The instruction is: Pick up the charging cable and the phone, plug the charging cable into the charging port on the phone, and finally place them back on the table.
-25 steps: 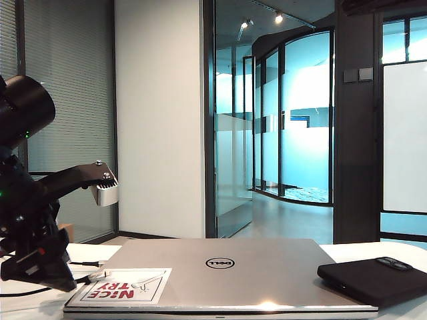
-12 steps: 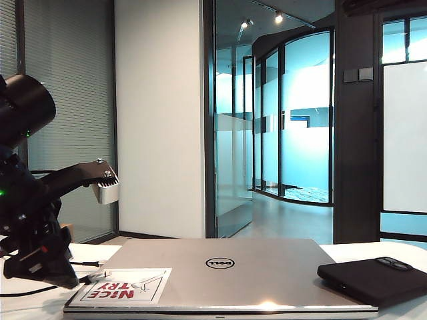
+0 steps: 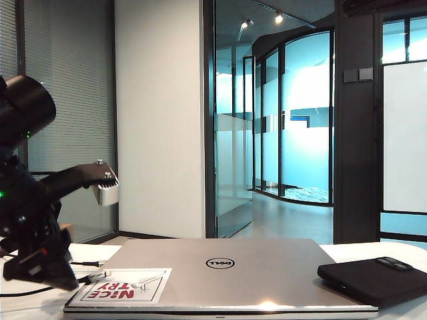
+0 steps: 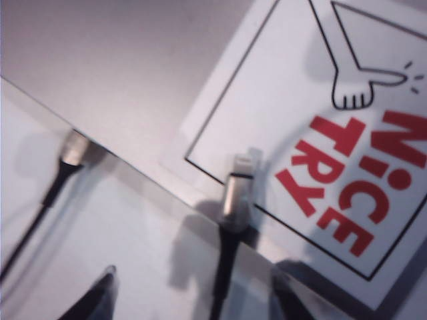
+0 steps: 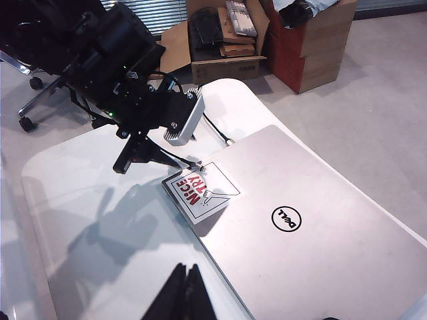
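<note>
the left gripper (image 4: 190, 293), two dark fingers spread wide and empty, hangs over the long thin black charging cable (image 4: 229, 267), straddling it, likely to pinch just behind its silvery-white metal tip, which rests on the sticker corner of the smooth silver closed laptop (image 3: 267, 267). the right gripper (image 5: 181, 293) hovers pressed shut, holding nothing, near the white table's (image 5: 87, 200) front edge. the flat matte-black phone (image 3: 373, 277) lies by the laptop's right edge.
</note>
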Controlling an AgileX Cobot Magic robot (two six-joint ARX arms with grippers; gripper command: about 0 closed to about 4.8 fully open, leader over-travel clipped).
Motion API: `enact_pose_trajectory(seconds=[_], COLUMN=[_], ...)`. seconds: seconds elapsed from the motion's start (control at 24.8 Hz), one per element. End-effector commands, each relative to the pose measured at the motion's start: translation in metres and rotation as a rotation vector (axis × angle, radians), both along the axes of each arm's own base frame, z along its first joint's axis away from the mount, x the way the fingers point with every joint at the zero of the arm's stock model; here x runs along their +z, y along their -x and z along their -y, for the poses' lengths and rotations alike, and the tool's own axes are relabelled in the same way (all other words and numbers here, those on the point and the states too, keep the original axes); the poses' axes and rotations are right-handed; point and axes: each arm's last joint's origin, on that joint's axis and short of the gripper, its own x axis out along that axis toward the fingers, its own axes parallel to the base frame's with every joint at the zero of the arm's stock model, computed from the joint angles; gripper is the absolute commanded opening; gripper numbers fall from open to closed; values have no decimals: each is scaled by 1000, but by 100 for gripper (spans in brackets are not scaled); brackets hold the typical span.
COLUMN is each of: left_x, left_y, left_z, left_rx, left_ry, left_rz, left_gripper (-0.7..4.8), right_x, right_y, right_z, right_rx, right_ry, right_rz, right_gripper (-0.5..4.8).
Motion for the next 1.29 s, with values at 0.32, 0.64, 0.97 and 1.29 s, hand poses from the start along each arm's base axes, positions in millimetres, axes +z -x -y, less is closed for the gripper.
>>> enact_pose_trajectory(seconds=[0.32,0.64,0.97,1.29], left_x=[-7,-7,-7,15], left_y=[-2,-2,-3,-10], left_z=[1,1,1,4], left_rx=[-8,-9,-9,0], left_ry=[2,2,2,46], left_rz=[-5,-5,-5,58], left_gripper=[273,81,-8,-8], right_x=[4,4,4,4], right_y=[-1,-1,-1,-1], right_z=[0,0,0,0], right_rx=[-1,-2,-2,-24], right_ry=[-10,-10,-9,-1], right_rz=[26,26,26,29], right_gripper=[-6,-6,-6,-5])
